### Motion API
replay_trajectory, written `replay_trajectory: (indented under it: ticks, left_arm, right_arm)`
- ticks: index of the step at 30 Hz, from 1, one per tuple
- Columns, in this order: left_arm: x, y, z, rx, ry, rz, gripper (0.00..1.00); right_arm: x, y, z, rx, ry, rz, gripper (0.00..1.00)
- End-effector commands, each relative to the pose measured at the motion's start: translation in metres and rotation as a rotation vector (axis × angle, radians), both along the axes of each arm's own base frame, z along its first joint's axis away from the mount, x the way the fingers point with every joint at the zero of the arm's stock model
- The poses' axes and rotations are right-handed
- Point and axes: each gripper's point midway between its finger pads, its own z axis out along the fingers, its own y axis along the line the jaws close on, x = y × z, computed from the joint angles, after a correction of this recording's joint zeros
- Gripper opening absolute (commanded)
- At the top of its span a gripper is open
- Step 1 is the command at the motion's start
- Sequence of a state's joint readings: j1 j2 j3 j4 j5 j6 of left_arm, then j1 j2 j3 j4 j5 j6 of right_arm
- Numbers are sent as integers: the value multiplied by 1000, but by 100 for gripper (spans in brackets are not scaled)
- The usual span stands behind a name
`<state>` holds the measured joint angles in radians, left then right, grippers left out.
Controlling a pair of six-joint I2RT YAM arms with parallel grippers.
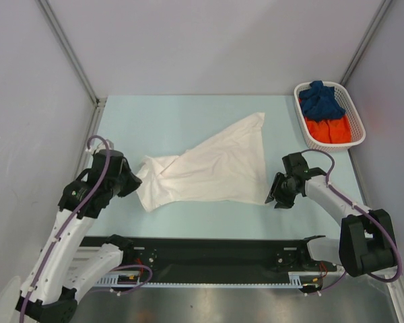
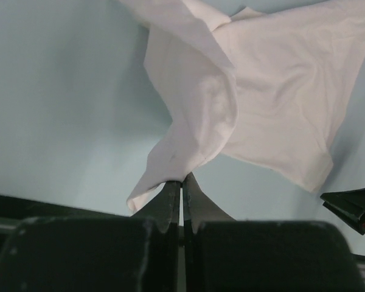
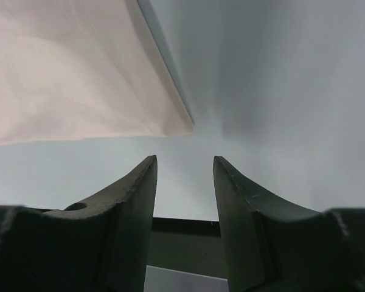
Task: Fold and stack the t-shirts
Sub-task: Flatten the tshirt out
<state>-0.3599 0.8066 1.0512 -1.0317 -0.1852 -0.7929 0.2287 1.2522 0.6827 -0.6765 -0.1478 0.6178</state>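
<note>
White t-shirt (image 1: pixel 212 168) lies spread near the middle of the pale blue-green worktop (image 1: pixel 155 121), drawn out into a long wedge. Its long axis runs on a diagonal from near left to far right. The narrower, rumpled end sits near-left beside the left arm, and the cloth widens to the right, toward the white lattice basket (image 1: pixel 355 134). The shirt's near edge runs almost straight across and ends in a corner at the right. The left gripper (image 2: pixel 182 184) is closed tight on a fold of the rumpled left end; in the left wrist view the cloth rises in a twisted ridge from the pinched tips and fans out flat beyond. The right gripper (image 1: pixel 272 197) stands just beside the shirt's near-right corner, its jaws moderately apart with nothing between them; in the right wrist view that corner lies ahead and to the left, clear of the fingers. The basket stands at the far-right edge of the worktop, well apart from the white shirt, and holds a dark blue t-shirt (image 1: pixel 321 101) bunched at its far end and an orange t-shirt (image 1: pixel 328 129) at its near end.
</note>
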Motion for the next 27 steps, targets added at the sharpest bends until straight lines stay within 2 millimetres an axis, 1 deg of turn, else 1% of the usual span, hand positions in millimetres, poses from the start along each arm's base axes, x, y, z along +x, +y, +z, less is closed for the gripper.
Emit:
replay_trajectory:
  ticks: [1,3,4,6,7,8,9,10,11,12,13,14,15,16,17,18,19,20,21,22,23,24,25,26,27]
  left_arm:
    - [-38,22,-21,-24,113,169,0]
    - [-52,32,-29,-48,104,235,0]
    - [-56,33,-40,-62,122,264,0]
    - [-60,31,-48,-86,133,272,1]
    - [-62,27,-56,-99,158,265,0]
    - [-63,26,-58,-94,170,252,6]
    - [-64,26,-59,-80,179,242,28]
    - [-70,32,-58,-42,196,236,37]
    - [-70,45,-58,26,197,274,43]
    - [-72,55,-54,69,194,304,64]
    - [-72,63,-41,86,164,331,77]
    - [-72,74,-35,138,148,363,82]
    - [-68,75,-27,145,127,362,85]
    - [-64,75,-14,138,95,363,85]
    - [-57,71,-9,131,88,349,84]
    - [-49,66,-5,121,68,321,76]
    - [-44,63,-4,145,61,276,73]
    - [-39,61,-5,155,60,252,71]
    - [-26,51,-7,142,54,214,68]
    - [-21,47,-10,160,70,176,66]
    - [-16,41,-12,155,79,148,65]
    - [-7,30,-14,135,92,105,63]
    - [-1,23,-10,131,78,62,61]
    - [3,18,-8,122,65,34,60]
    - [11,11,-2,103,38,6,59]
  right_arm:
    - [4,2,3,10,-12,16,47]
    - [5,2,4,13,-18,31,48]
    - [4,3,5,13,-19,38,48]
    - [5,2,8,11,-25,53,47]
    - [4,2,9,10,-24,60,48]
    - [4,3,10,14,-25,65,48]
    - [6,4,12,16,-33,76,48]
    - [4,4,14,17,-28,83,48]
    - [4,5,15,22,-27,89,48]
    - [5,7,17,22,-32,97,48]
    - [6,8,19,23,-40,105,47]
    - [7,9,20,17,-46,110,47]
    - [6,14,19,12,-50,135,47]
    - [13,19,22,13,-75,146,47]
    - [16,23,21,10,-82,161,47]
    - [21,32,25,16,-109,192,46]
    - [31,39,30,20,-151,207,47]
    - [47,46,42,13,-203,219,47]
    - [54,52,42,10,-205,231,47]
    - [61,61,44,10,-218,258,47]
    - [78,66,55,-6,-256,269,47]
    - [84,69,39,-42,-210,287,47]
    - [87,74,36,-67,-192,310,47]
    - [101,79,42,-103,-220,325,47]
    - [105,81,26,-143,-179,340,47]
